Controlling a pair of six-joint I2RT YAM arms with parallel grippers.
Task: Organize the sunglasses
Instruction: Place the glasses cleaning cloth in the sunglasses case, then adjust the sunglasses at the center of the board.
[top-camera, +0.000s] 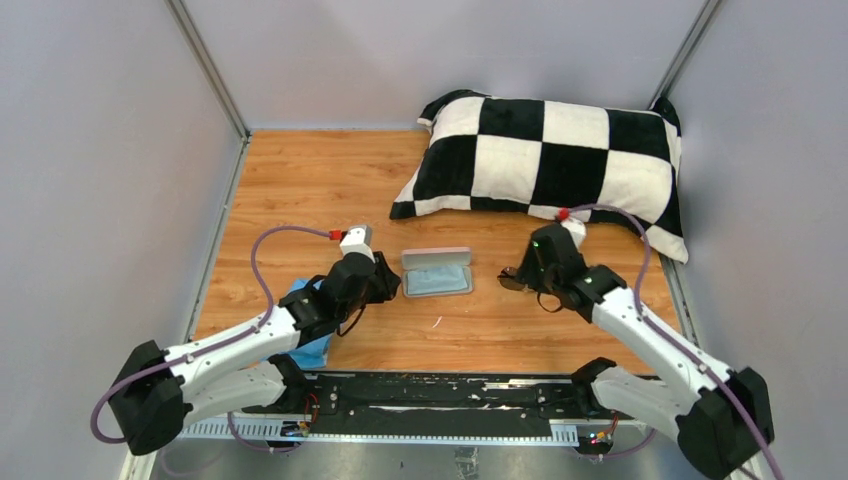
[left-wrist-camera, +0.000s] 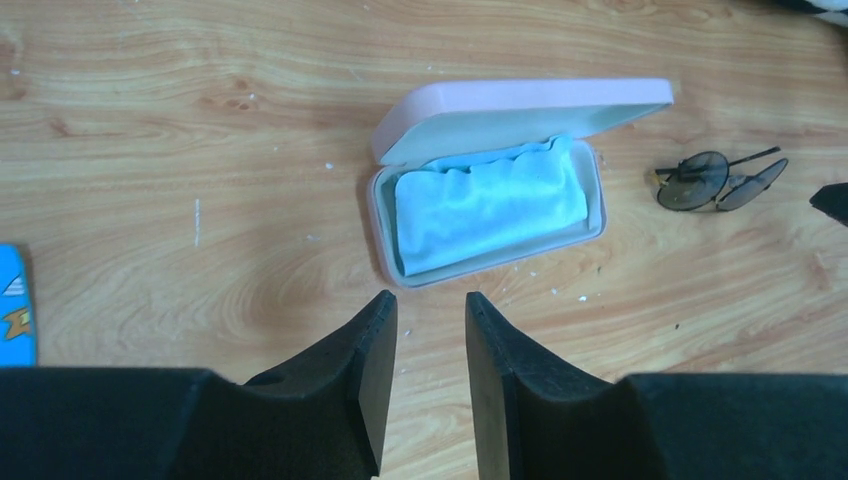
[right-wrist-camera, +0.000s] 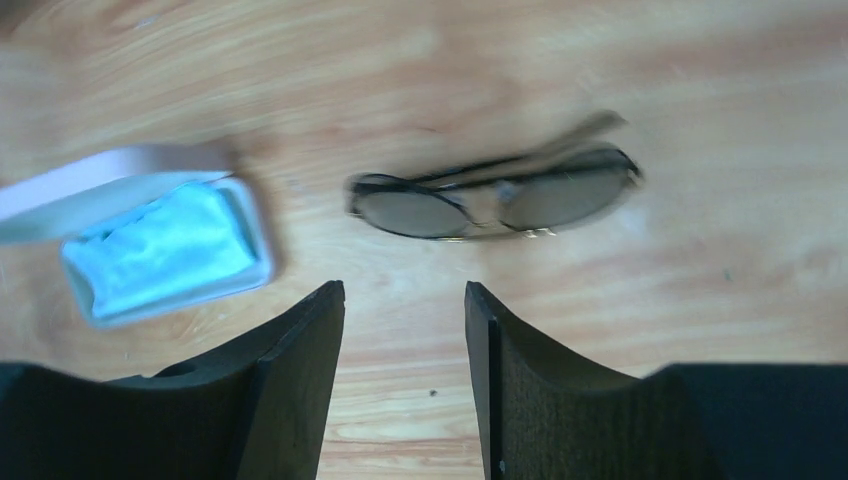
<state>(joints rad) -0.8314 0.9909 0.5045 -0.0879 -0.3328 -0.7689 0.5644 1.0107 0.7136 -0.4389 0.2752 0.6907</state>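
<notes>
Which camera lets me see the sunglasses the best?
The right wrist view: the sunglasses lie big and whole in the middle, though blurry. The left wrist view shows them small but sharp near its right edge. The top view shows only a tiny dark shape.

I am facing a wood-grain bench (top-camera: 320, 180) enclosed by 3 pale-grey walls (top-camera: 100, 160); 2 metal posts (top-camera: 213, 72) are rising at its far corners, and a black-and-white checkered pillow (top-camera: 560, 150) is lying far right.
</notes>
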